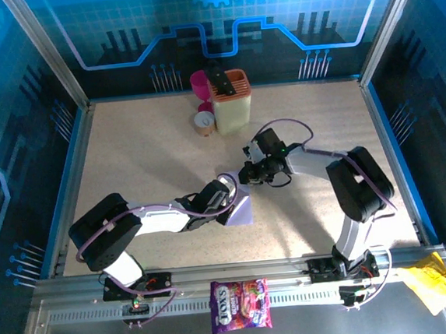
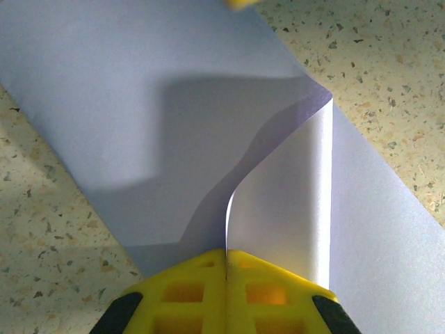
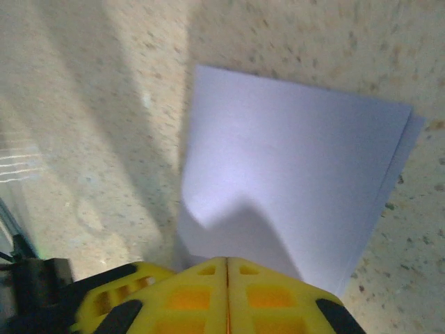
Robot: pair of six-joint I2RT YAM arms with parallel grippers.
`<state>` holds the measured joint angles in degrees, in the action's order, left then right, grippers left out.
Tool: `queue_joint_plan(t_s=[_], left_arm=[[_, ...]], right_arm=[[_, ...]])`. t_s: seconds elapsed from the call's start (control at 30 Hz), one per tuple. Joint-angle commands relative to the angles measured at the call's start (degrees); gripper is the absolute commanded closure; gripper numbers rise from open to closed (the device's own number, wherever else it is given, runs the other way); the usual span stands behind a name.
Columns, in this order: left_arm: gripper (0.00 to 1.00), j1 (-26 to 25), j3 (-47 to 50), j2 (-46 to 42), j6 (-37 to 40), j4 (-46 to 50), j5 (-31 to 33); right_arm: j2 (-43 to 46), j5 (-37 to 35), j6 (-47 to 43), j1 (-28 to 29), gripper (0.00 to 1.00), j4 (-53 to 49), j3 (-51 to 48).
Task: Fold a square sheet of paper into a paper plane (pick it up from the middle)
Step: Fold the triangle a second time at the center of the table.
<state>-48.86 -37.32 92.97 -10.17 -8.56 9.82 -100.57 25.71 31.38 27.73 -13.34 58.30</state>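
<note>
The square sheet of paper [image 1: 242,210] is pale lilac and lies mid-table, folded so that two layers show at its edge [image 3: 292,160]. My left gripper [image 1: 230,195] is shut on a raised flap of the paper [image 2: 278,202]. The flap curls up from the flat layer [image 2: 125,90], and its edge runs into the seam between the yellow fingers [image 2: 188,292] of the left gripper [image 2: 226,254]. My right gripper [image 1: 249,174] is shut, and its tips [image 3: 227,261] are above the sheet's back corner. No paper shows between its jaws.
At the back stand a cream and orange holder [image 1: 231,100], a magenta cup [image 1: 199,82] and a tape roll [image 1: 203,122]. A purple-pink sweets bag [image 1: 240,304] and yellow crumpled paper [image 1: 427,283] lie on the front rail. Glass walls enclose the table [image 1: 129,159].
</note>
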Motion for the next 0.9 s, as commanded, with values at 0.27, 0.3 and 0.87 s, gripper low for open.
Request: queue_joint_plan(t_s=[0.27,0.3,0.87], left_arm=[[1.00,0.50,1.09,1.36,0.07,1.32,0.17],[1.00,0.44,1.07,1.29,0.14,1.43,0.27],[1.00,0.44,1.28,1.18,0.81,2.09,0.67]], right_arm=[[6.99,-1.32,3.89,4.18,1.00,1.31,-7.06],[7.05,-1.39,4.65,4.82,1.00,2.02,-7.57],[3.20,-2.51,9.14,10.04,1.00,8.40,-12.13]])
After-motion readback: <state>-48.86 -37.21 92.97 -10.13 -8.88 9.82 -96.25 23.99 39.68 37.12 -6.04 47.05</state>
